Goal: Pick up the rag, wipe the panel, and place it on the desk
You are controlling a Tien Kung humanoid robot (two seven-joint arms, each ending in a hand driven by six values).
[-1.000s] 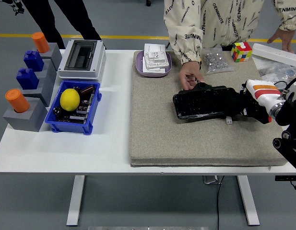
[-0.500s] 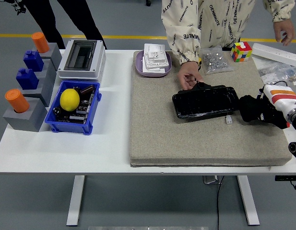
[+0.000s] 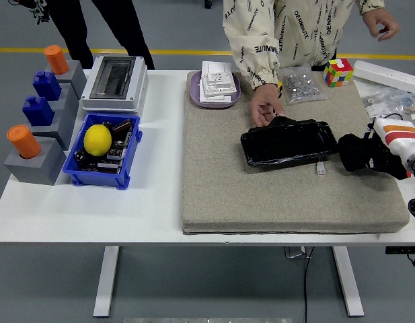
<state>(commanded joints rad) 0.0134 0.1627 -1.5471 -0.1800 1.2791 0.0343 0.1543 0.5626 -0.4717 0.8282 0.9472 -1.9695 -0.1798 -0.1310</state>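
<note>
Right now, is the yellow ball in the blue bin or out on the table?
In the bin. The yellow ball sits inside the blue bin, on dark parts, with the bin's walls around it.

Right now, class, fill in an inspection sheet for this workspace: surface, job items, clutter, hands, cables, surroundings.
Surface: white table with a beige mat on its right part.
Job's things: black panel on the mat, a person's hand at its far edge; rag not clearly seen.
Clutter: blue bin holding a yellow ball; grey box; purple tray; colour cube; bag of screws.
Hands: right hand just right of the panel, fingers unclear; left nothing seen.
Cables: black cable under the table.
Surroundings: grey floor, yellow line.
</note>
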